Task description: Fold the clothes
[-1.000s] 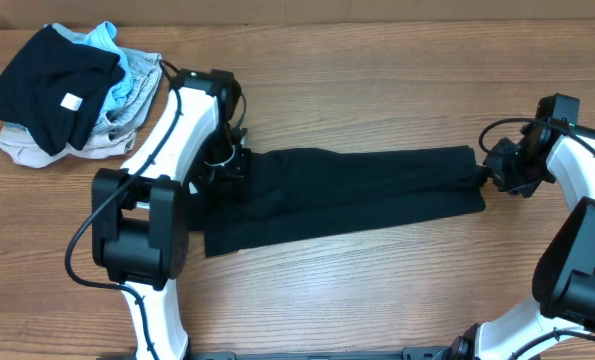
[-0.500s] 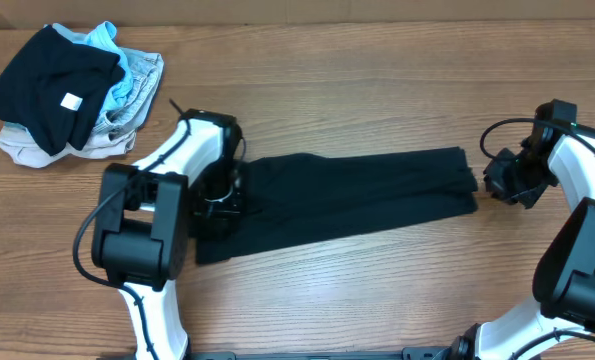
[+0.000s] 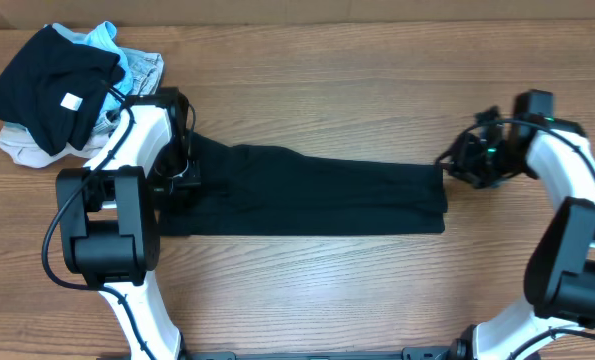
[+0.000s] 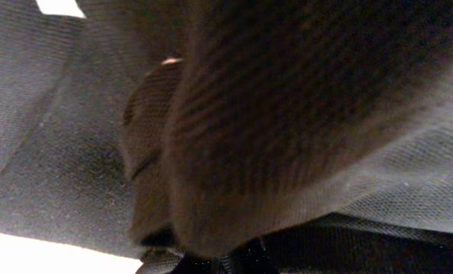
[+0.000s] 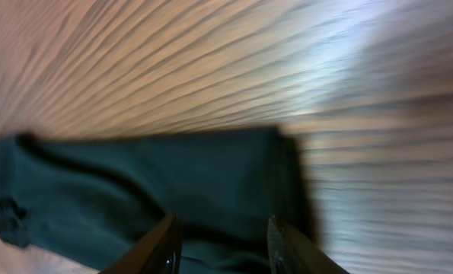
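Note:
The black polo shirt [image 3: 317,190] lies on the table as a long folded strip running left to right. My left gripper [image 3: 182,170] sits on its left end. In the left wrist view black fabric [image 4: 302,91] fills the picture and bunches down into the jaws [image 4: 226,262], which look shut on it. My right gripper [image 3: 455,165] hovers at the strip's right end. In the right wrist view its fingers [image 5: 224,243] are spread apart above the shirt's edge [image 5: 135,183], holding nothing. Collar, logo and label are hidden.
A pile of other clothes [image 3: 117,100] sits at the back left, topped by a small black garment with a square white tag [image 3: 47,80]. Bare wooden table [image 3: 377,80] surrounds the shirt.
The left gripper moved left and down, and the shirt slid left with it and straightened. The right gripper moved left and back, following the shirt's right end.

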`<action>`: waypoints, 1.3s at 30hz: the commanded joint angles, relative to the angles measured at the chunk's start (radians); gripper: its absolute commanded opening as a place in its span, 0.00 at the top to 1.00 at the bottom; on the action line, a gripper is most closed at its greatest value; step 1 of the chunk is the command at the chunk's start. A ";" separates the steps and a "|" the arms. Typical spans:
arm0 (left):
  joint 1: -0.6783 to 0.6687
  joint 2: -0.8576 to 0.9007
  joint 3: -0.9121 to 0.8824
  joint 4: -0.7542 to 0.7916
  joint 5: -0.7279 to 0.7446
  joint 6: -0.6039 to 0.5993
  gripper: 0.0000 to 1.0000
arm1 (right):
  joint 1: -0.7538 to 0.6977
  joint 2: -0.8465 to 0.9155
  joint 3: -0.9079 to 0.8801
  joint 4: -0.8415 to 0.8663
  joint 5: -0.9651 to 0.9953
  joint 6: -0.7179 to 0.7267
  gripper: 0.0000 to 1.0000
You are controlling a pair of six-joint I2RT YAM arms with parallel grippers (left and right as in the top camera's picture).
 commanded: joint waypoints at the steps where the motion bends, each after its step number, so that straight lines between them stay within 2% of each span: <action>1: 0.010 -0.021 0.047 0.008 0.013 0.000 0.95 | 0.089 -0.028 -0.035 0.016 0.008 -0.005 0.63; 3: 0.010 -0.021 0.054 0.006 0.012 0.003 0.94 | 0.137 -0.025 -0.072 0.043 0.042 0.025 0.69; 6: 0.010 -0.021 0.055 0.002 0.012 0.019 0.94 | 0.195 -0.021 -0.132 0.090 0.156 0.107 0.85; 8: 0.010 -0.021 0.055 -0.006 0.011 0.020 0.94 | 0.212 -0.021 -0.153 0.059 0.172 0.132 0.96; 12: 0.010 -0.021 0.055 -0.036 -0.020 0.021 0.95 | 0.212 -0.048 -0.133 -0.130 0.219 0.129 0.96; 16: 0.010 -0.021 0.055 -0.038 -0.043 0.026 0.94 | 0.195 -0.127 -0.110 -0.163 0.328 0.157 0.96; 17: 0.010 -0.021 0.055 -0.039 -0.042 0.027 0.95 | 0.187 -0.146 -0.107 -0.150 0.333 0.173 0.94; 19: 0.010 -0.021 0.056 -0.042 -0.040 0.027 0.95 | 0.162 -0.171 -0.107 -0.106 0.331 0.207 0.69; 20: 0.010 -0.021 0.056 -0.048 -0.040 0.032 0.94 | 0.151 -0.172 -0.107 -0.088 0.328 0.218 0.62; 23: 0.013 -0.021 0.063 -0.093 -0.057 0.046 0.86 | 0.120 -0.157 -0.113 -0.047 0.304 0.222 0.46; 32: 0.097 -0.021 0.071 -0.135 -0.048 0.011 0.83 | 0.108 -0.056 -0.155 0.011 0.230 0.212 0.27; 34: 0.113 -0.021 0.071 -0.130 -0.032 0.011 0.83 | 0.108 -0.035 -0.164 0.030 0.164 0.168 0.25; 39: 0.120 -0.021 0.071 -0.126 0.013 0.044 0.87 | 0.102 -0.018 -0.181 0.052 0.164 0.165 0.25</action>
